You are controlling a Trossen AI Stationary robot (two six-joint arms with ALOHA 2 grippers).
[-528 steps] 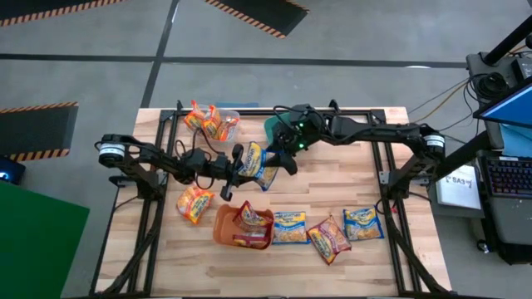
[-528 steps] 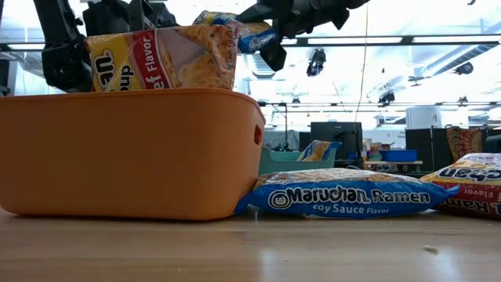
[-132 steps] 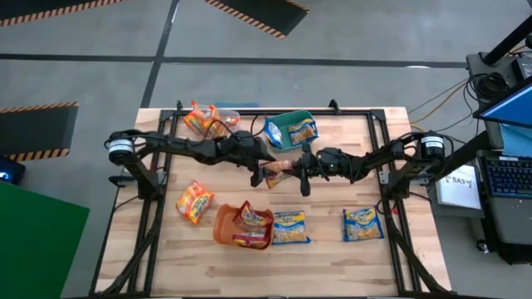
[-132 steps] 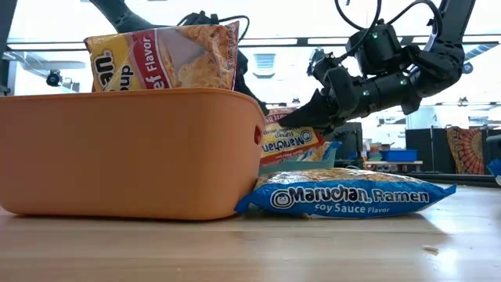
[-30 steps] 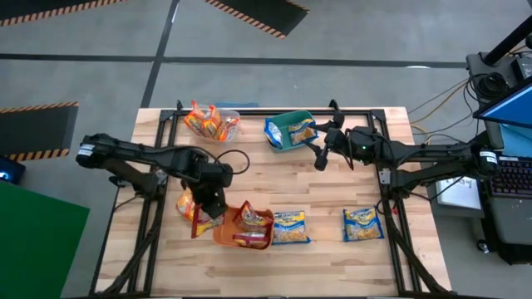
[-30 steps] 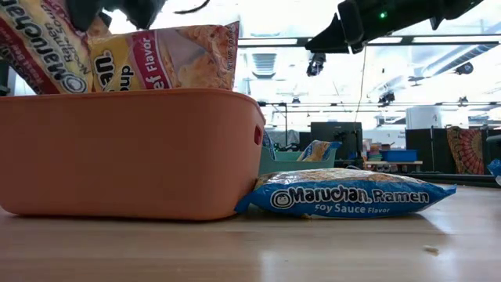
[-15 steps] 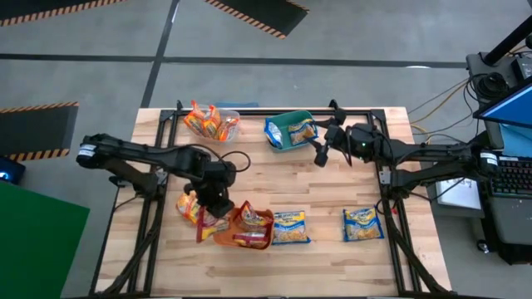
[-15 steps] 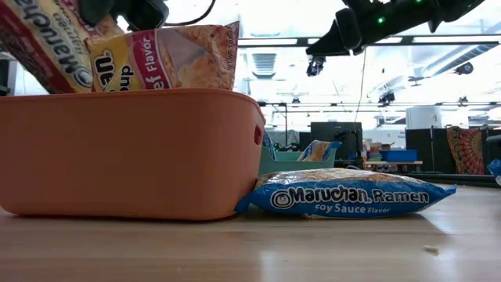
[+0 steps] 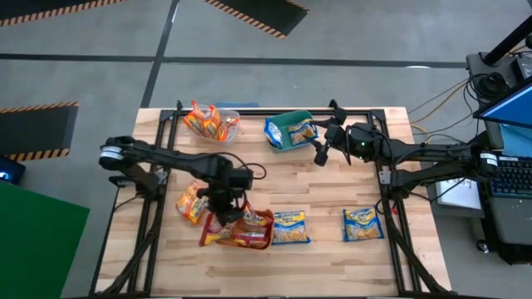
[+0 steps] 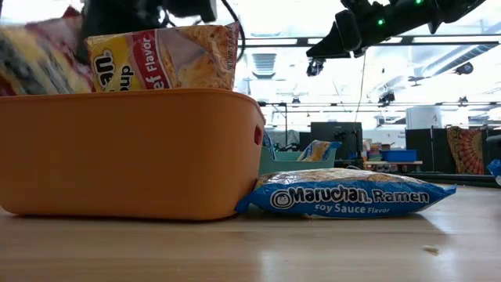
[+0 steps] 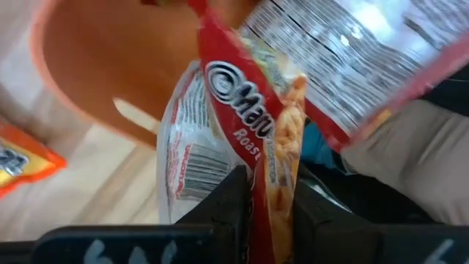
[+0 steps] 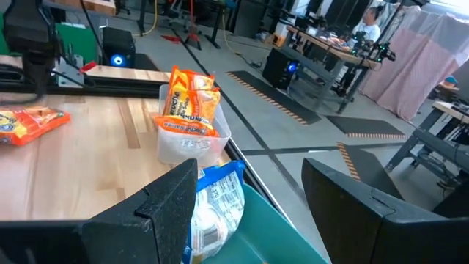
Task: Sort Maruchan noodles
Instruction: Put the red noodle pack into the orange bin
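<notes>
Robotics lab: hazard-striped floor [image 9: 258,12], workbenches [image 12: 330,44].

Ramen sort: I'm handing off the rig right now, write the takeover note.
Left end effector: shut on a dark red packet over the orange tub.
Right end effector: open, empty, beside the teal tub.
Done: orange packets in the clear tub, blue ones in the teal tub, two red packets already in the orange tub.
Left: release the held packet; sort two blue packets and one orange packet lying on the table.
</notes>
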